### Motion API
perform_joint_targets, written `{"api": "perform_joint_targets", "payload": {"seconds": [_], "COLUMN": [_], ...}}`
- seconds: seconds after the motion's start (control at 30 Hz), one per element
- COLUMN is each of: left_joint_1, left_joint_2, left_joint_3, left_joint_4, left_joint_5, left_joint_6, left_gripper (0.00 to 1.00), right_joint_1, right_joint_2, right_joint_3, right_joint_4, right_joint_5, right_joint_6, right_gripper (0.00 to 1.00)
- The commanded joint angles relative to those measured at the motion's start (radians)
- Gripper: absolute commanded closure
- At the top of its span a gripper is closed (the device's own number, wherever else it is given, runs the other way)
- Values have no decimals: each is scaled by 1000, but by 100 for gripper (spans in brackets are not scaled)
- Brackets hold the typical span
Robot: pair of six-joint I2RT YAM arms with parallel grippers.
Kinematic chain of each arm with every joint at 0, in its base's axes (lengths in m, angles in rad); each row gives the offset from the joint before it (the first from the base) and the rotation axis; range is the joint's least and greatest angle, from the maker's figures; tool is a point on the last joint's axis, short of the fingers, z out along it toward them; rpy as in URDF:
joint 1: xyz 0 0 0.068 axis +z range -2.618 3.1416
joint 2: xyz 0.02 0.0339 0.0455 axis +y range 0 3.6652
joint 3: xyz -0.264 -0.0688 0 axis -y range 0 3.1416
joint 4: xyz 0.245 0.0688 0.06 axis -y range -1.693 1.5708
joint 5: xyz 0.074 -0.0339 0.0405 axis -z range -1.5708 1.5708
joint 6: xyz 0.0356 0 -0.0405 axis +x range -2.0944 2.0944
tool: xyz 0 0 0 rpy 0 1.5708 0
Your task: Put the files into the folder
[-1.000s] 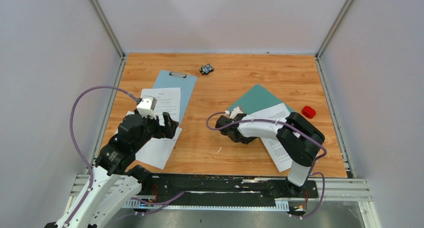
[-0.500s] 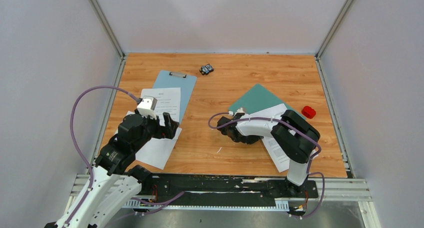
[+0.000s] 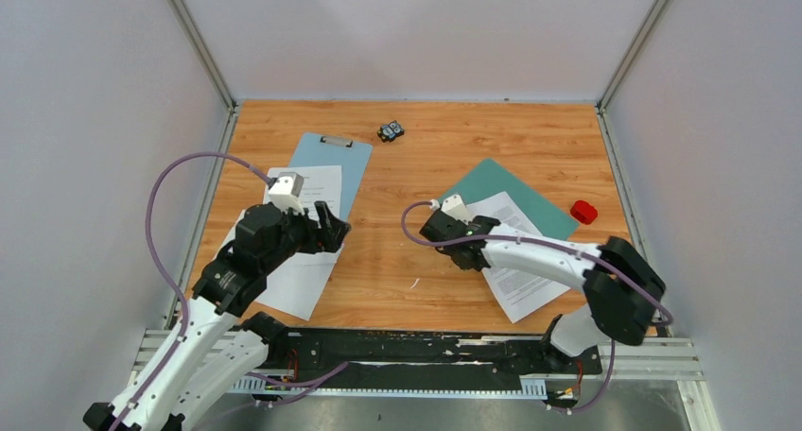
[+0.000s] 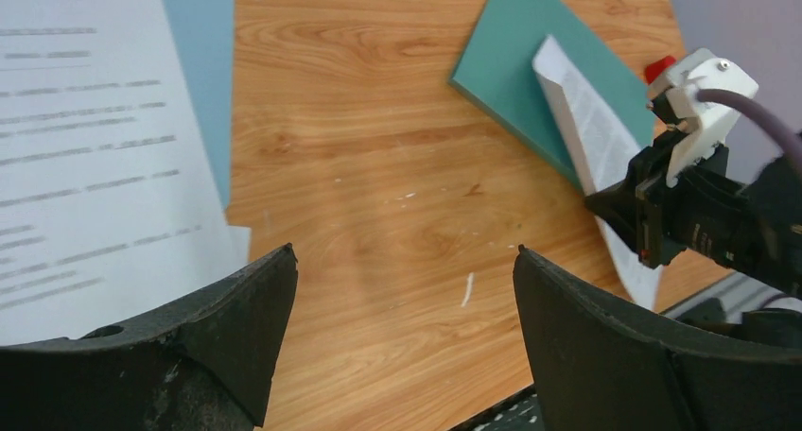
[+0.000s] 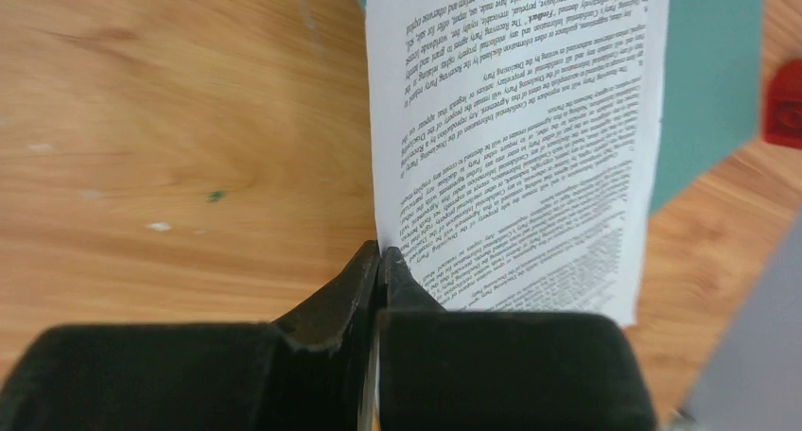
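Note:
The teal-green folder lies closed and flat right of centre. One file, a printed white sheet, lies partly over the folder's near edge. My right gripper is shut on that sheet's left edge. In the right wrist view the jaws pinch the sheet, with the folder beyond it. My left gripper is open and empty above two more sheets, one on the clipboard and one nearer. The left wrist view shows its gripper open over bare wood, the folder and the held sheet.
A pale blue clipboard lies at the back left under a sheet. A small black object sits near the back edge. A red object lies right of the folder. Metal rails edge the table on both sides.
My right arm's elbow has swung out to the right, uncovering the held sheet; its gripper has just shut on the sheet's edge. My left gripper has moved a little right and farther.

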Motion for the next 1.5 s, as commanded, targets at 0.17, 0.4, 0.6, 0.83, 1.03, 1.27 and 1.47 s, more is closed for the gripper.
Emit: {"api": "perform_joint_targets", "payload": {"seconds": [0.17, 0.4, 0.6, 0.83, 1.03, 1.27, 1.47], "left_joint_1": [-7, -36, -79, -106, -116, -142, -145], "left_joint_2": [302, 532, 610, 646, 723, 788, 802], "left_joint_3": [-99, -51, 7, 20, 46, 85, 102], "left_joint_4": [582, 761, 774, 752, 723, 718, 671], "left_joint_5": [226, 288, 293, 221, 141, 117, 103], "left_joint_6": [-274, -263, -218, -161, -143, -124, -94], "left_gripper": [10, 0, 0, 0, 4, 16, 45], "right_joint_1": [4, 4, 4, 4, 4, 4, 4], "right_joint_2": [-365, -361, -268, -203, -197, -179, -161], "right_joint_3": [-236, -291, -267, -249, -268, -272, -261], "right_joint_4": [616, 802, 883, 948, 1003, 1013, 1000], "right_joint_5": [-405, -445, -476, -483, -487, -478, -473], "right_joint_6": [-5, 23, 43, 58, 67, 66, 65], "right_gripper": [100, 100, 100, 100, 100, 99, 96]}}
